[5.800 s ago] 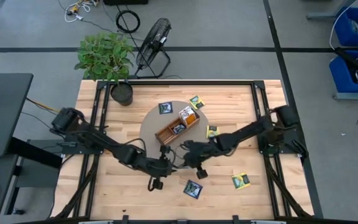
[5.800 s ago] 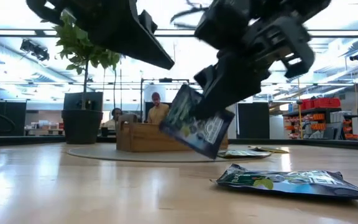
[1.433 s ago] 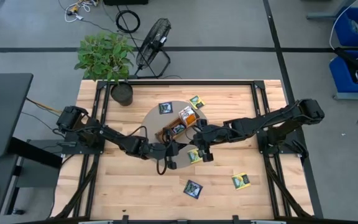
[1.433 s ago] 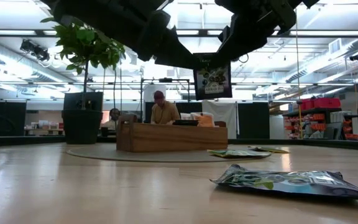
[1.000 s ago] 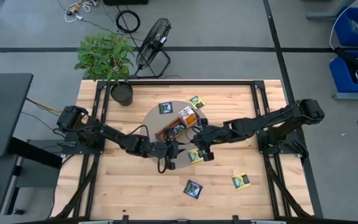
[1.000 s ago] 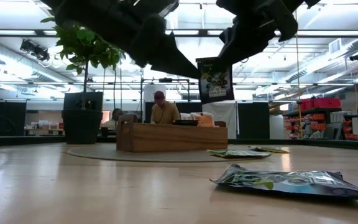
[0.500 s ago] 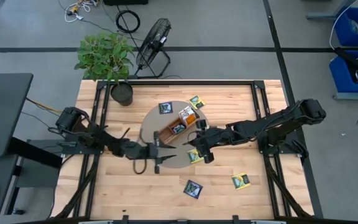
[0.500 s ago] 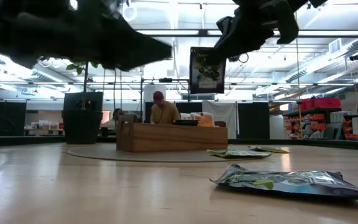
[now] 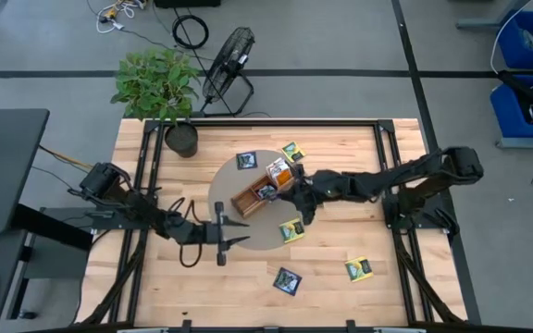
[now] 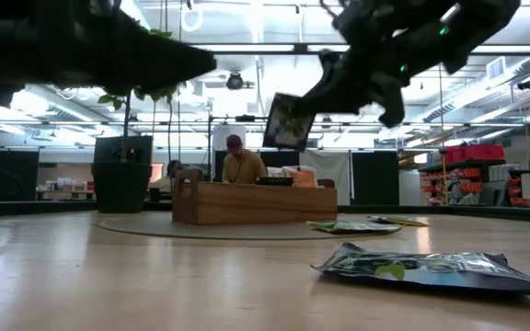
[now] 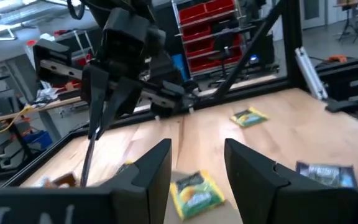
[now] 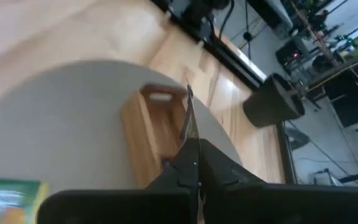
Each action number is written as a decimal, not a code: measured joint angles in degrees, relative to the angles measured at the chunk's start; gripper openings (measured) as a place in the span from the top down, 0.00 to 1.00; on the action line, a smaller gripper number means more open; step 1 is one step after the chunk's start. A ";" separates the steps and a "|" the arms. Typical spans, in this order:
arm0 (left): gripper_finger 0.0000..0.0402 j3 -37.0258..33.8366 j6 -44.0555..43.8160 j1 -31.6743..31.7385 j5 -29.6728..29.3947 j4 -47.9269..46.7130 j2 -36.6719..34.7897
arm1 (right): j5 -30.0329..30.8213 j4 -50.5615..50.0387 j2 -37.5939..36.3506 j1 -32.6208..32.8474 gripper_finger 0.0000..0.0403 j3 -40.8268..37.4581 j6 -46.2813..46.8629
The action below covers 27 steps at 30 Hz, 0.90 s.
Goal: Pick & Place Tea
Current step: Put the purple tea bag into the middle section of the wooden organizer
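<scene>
My right gripper (image 9: 296, 192) is shut on a dark tea packet (image 10: 288, 121), which hangs in the air just above the wooden tray (image 9: 259, 190) on the round grey mat (image 9: 225, 185). An orange-and-white packet (image 9: 280, 171) stands in the tray's far end. My left gripper (image 9: 237, 237) is open and points level at the mat's near left rim, touching nothing. In the left wrist view a yellow-green packet (image 11: 194, 190) shows beyond its fingers (image 11: 157, 171), lying flat at the mat's near rim (image 9: 291, 230). My right gripper pinches the dark packet by one edge (image 12: 191, 142) between its two fingers. The fingers slant down from the table's right side. The packet juts out past the fingertips, shows edge-on in the right wrist view, and hangs tilted, clear of the tray and the mat.
More packets lie flat around: a dark one (image 9: 287, 280) and a yellow-green one (image 9: 358, 269) near the front edge, two more (image 9: 245, 160) (image 9: 291, 151) beyond the tray. A potted plant (image 9: 181, 139) stands at the far left corner. People sit in the room beyond.
My left gripper has drawn back from the dark packet toward the table's left edge and has risen a little. My right gripper has carried the packet toward the far edge, over the wooden tray, rolling so that the packet now hangs tilted.
</scene>
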 joint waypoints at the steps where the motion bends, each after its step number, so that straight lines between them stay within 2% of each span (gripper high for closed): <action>1: 0.62 -0.88 0.02 0.04 -0.01 0.62 0.00 | -1.34 -0.09 0.18 -1.15 1.00 -0.03 -0.48; 5: 0.62 -5.05 0.79 0.02 -0.01 8.84 -0.01 | -6.52 1.81 2.02 -5.25 1.00 0.00 -4.69; 10: 0.62 -8.26 0.85 0.02 -0.37 10.11 -0.93 | -11.35 5.85 4.58 -7.14 1.00 0.00 -6.90; 18: 0.62 -8.96 1.65 -0.01 -1.91 9.79 -1.89 | -11.52 8.42 9.31 -7.63 1.00 0.09 -9.61; 22: 0.62 -9.77 4.47 -1.14 -3.67 9.88 -6.50 | -11.27 8.94 11.78 -8.27 1.00 0.62 -9.62; 27: 0.62 -13.77 6.15 -2.91 -6.42 9.55 -16.99 | -11.16 9.08 13.09 -8.96 1.00 1.95 -9.71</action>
